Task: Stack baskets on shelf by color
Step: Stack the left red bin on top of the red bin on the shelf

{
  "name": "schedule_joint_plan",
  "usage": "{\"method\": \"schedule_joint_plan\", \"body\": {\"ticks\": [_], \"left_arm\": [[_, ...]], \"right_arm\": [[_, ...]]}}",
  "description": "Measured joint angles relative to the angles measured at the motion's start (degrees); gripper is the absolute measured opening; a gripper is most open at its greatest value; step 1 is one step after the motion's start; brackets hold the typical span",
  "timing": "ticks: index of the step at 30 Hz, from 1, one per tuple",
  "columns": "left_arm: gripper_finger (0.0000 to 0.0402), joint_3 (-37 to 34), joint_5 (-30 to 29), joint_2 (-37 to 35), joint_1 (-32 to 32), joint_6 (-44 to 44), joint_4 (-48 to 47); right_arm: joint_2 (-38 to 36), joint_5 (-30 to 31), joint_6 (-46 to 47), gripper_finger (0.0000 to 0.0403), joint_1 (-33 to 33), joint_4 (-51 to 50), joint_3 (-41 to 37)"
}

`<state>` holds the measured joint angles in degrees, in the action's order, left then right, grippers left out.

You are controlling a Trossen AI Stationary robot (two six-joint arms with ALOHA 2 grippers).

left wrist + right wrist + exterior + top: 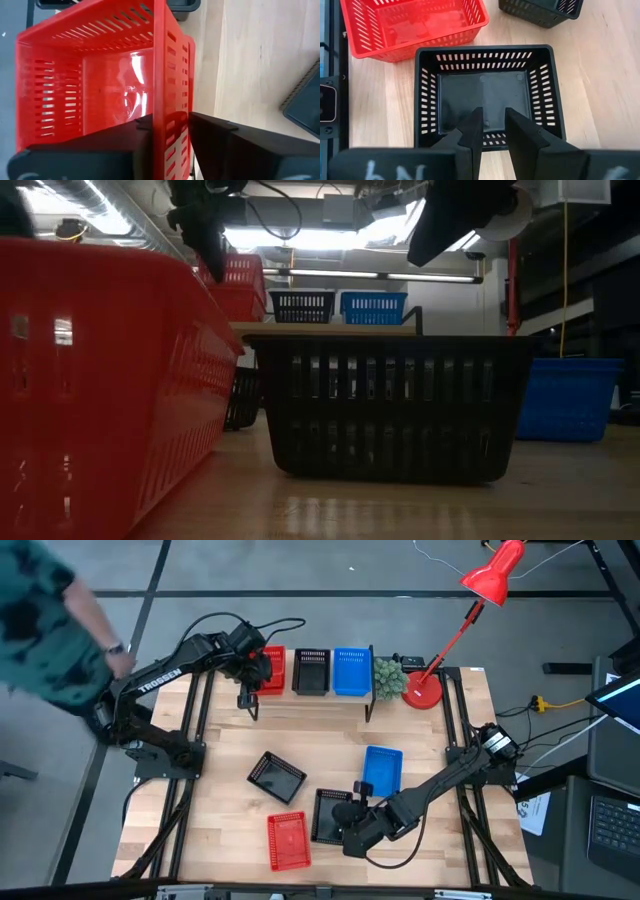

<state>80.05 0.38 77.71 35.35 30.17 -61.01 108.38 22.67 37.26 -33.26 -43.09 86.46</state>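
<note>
While our left jaws (pixel 262 664) grip the side wall of a red basket (pixel 270 670), one finger (pixel 120 150) inside it and one outside, we hold that basket at the left end of the shelf (pixel 310 705); in the low view it sits higher than its neighbours and a little tilted. Just to the right of those jaws, a black basket (pixel 311 671) and then a blue basket (pixel 351 672) stand on the shelf side by side. Farther right, a small green plant (pixel 389 679) and a red lamp (pixel 470 615) sit at the shelf's end.

On the worktop (pixel 420 740) between the two arms, another black basket (pixel 276 778) lies turned at an angle, well apart from both jaws. A second red basket (pixel 288 840) rests just to the left of our right jaws (pixel 352 820). Those jaws hover over the near wall of a third black basket (pixel 330 813), fingers (pixel 470 132) slightly parted with nothing gripped between them. A second blue basket (pixel 382 769) lies just beyond them, up and to the right.

A person (pixel 50 630) stands at the far left corner, beside our left arm.
</note>
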Motion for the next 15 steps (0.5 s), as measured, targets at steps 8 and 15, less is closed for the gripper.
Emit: {"method": "schedule_joint_plan", "body": {"ticks": [8, 15], "left_arm": [[0.0109, 0.0, -2.5, 0.0, 0.0, -1.1, 0.0], [0.0116, 0.1, -2.8, 0.0, -1.0, -1.1, 0.1]], "right_arm": [[0.0, -0.3, 0.0, 0.0080, 0.0, 0.0, 0.0], [0.0, -0.3, 0.0, 0.0080, 0.0, 0.0, 0.0]]}}
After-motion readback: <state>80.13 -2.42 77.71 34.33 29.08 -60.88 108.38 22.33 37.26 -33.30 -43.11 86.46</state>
